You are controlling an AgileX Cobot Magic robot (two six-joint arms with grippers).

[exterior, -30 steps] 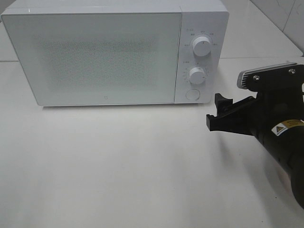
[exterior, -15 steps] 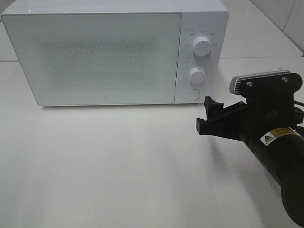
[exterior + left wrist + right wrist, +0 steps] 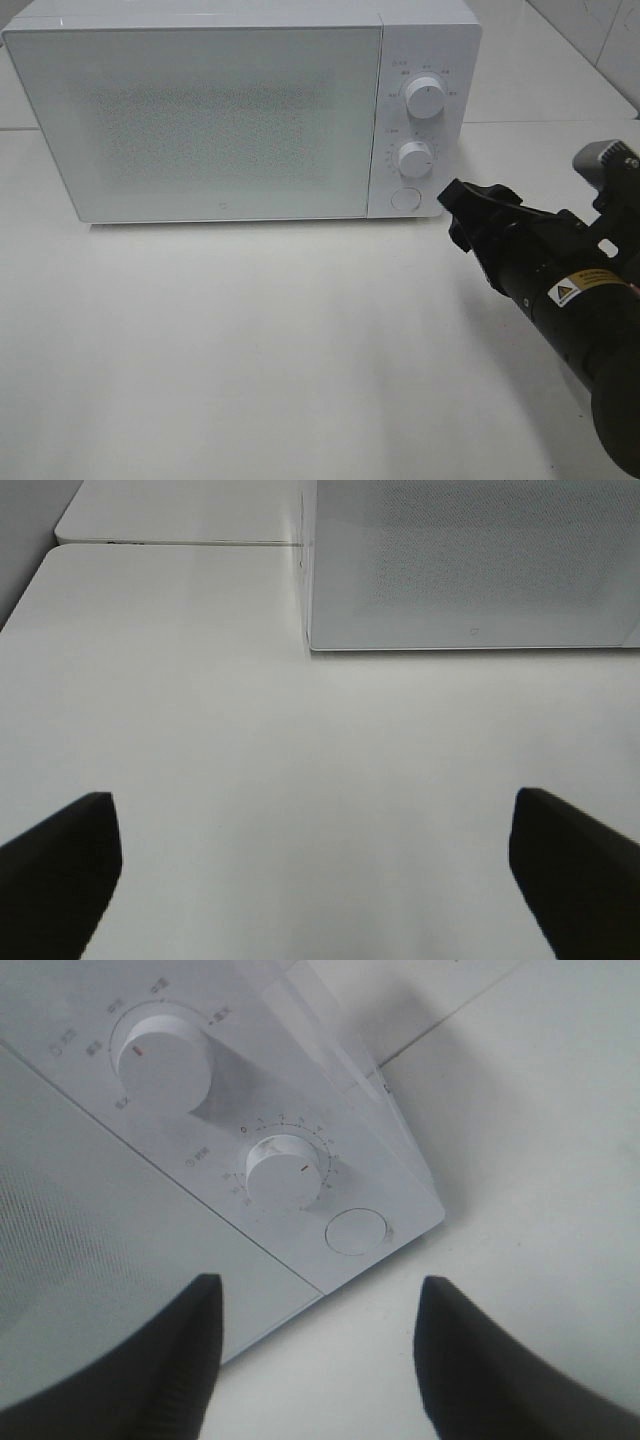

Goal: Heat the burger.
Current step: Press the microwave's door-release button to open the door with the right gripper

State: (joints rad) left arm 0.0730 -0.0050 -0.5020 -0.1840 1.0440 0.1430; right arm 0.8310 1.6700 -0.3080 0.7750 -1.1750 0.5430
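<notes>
Facing the microwave (image 3: 220, 120) control panel, the right gripper (image 3: 472, 205) is the nearer one
Its fingers stand parted and empty, aimed at the round button (image 3: 404, 198) just under the lower dial (image 3: 414, 159); the left gripper (image 3: 312, 810) hangs spread wide, well apart; the burger is nowhere in view, perhaps behind the shut door

White table (image 3: 250, 350), microwave (image 3: 220, 110) atop

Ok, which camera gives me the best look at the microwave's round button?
Right wrist: the round button sits close, large and unobstructed below the dials. Exterior high shows it small and distant; left wrist shows only the door.
</notes>
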